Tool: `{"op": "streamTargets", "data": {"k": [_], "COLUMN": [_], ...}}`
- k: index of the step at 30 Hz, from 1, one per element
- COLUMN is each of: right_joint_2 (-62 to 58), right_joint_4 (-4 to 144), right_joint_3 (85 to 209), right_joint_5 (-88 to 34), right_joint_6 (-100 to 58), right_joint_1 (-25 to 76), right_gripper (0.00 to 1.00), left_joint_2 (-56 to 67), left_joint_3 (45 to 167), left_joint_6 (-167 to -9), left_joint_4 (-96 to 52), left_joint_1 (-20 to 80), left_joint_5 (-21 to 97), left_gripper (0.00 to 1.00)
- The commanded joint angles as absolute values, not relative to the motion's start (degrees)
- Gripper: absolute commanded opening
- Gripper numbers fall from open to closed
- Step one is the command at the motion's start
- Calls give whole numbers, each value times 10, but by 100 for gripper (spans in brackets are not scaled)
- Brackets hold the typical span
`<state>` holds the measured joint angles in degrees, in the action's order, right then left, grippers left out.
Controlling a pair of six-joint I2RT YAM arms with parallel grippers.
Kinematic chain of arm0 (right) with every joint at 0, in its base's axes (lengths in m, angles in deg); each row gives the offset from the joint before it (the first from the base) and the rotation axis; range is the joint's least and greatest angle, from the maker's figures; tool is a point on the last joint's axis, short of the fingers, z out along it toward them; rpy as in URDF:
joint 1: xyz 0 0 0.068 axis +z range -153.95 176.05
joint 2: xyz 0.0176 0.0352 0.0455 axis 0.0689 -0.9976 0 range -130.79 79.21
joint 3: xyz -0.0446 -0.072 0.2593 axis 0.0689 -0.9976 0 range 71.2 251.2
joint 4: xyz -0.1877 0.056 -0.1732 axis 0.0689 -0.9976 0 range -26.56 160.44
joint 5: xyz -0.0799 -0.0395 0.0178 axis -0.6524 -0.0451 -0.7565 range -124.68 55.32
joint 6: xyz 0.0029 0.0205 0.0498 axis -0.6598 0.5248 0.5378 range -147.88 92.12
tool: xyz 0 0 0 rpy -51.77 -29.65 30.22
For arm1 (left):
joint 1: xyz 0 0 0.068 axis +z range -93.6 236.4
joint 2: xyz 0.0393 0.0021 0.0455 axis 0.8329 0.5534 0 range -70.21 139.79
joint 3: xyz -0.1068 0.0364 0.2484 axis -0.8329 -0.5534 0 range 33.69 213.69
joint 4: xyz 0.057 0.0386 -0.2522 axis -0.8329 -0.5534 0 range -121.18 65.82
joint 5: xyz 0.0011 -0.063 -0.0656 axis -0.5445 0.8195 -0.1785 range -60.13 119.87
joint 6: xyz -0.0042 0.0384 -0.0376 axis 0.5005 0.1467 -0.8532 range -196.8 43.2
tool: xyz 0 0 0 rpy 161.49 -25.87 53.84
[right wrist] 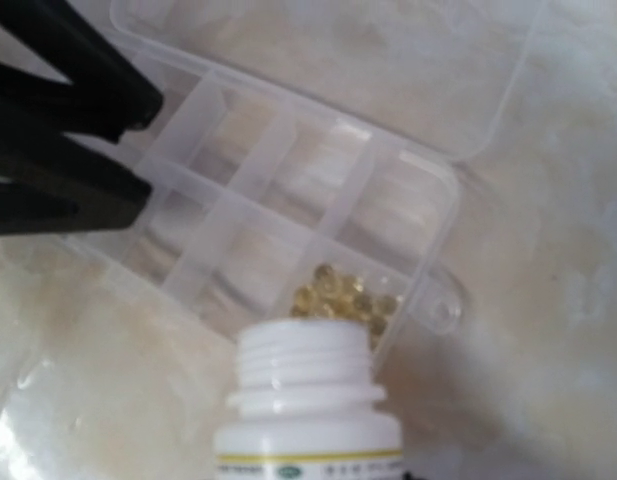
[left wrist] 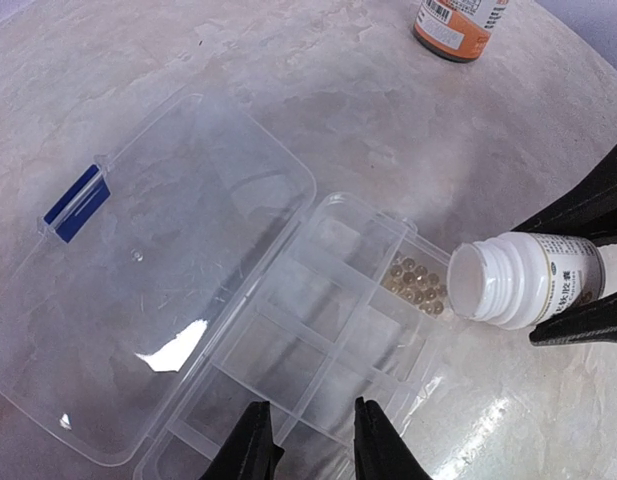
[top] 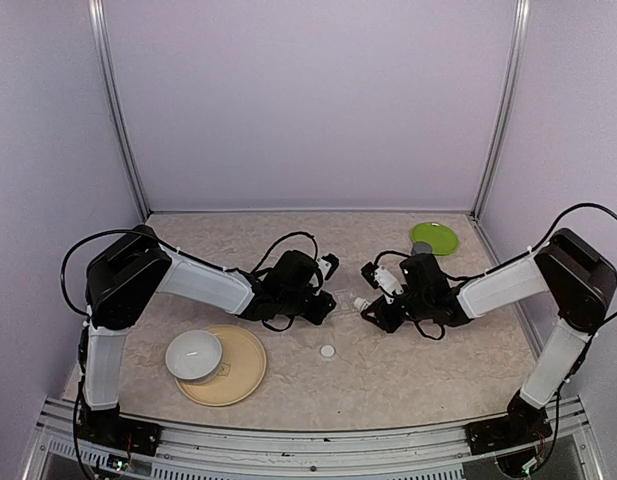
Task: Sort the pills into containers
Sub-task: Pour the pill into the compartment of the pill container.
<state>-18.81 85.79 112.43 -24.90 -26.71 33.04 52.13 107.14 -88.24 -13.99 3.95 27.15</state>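
Pills (left wrist: 416, 285): likely light and slippery; we pour them, not pinch.
Bottle (left wrist: 508, 282): stiff; right gripper (left wrist: 563, 283) clamps its body.
Box (left wrist: 288, 300): light, may slide; left gripper (left wrist: 313, 440) straddles its left rim, grip unclear.

Making out only small Chinese characters, too blurred for reading, on the white bottle (left wrist: 548, 285) at right, and a barcode with illegible digits on the far orange-labelled bottle (left wrist: 453, 25).
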Motion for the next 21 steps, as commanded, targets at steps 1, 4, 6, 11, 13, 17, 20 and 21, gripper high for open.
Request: {"op": "streamTargets", "data": {"k": [1,4,6,11,13,17,20,21], "right_joint_2": [-192,-190,-185,-169,-163,-151,-130,-120], "right_joint_4": [931,979,1019,1088,1102,1139,1179,1192], "right_joint_3": [1094,1073,1059,1028,1021,999,977,968], "right_joint_5": [-232,-232,-234,-244,-251,-256,-250,-247], "right_joint_6": [-267,-267,-267,-266,-266,-270,-269,-269], "right_joint_1": [345,345,345,345,345,345,345,345], "right_gripper": [0,0,0,0,0,0,0,0], "left_joint_2": [547,547,548,547,547,547,547,546], "left_joint_3": [1073,1073,1073,1073,1073,1073,1073,1073], "left_joint_6": [-878,-878,-878,-878,-878,-878,-878,-878], "left_joint_4": [-180,-180,-180,-180,-180,-180,-180,-180], "left_joint_1": [41,41,41,41,41,40,40,40], "left_joint_5": [279,278,279,278,278,279,278,278], "left_gripper": [28,28,28,28,28,28,28,28]}}
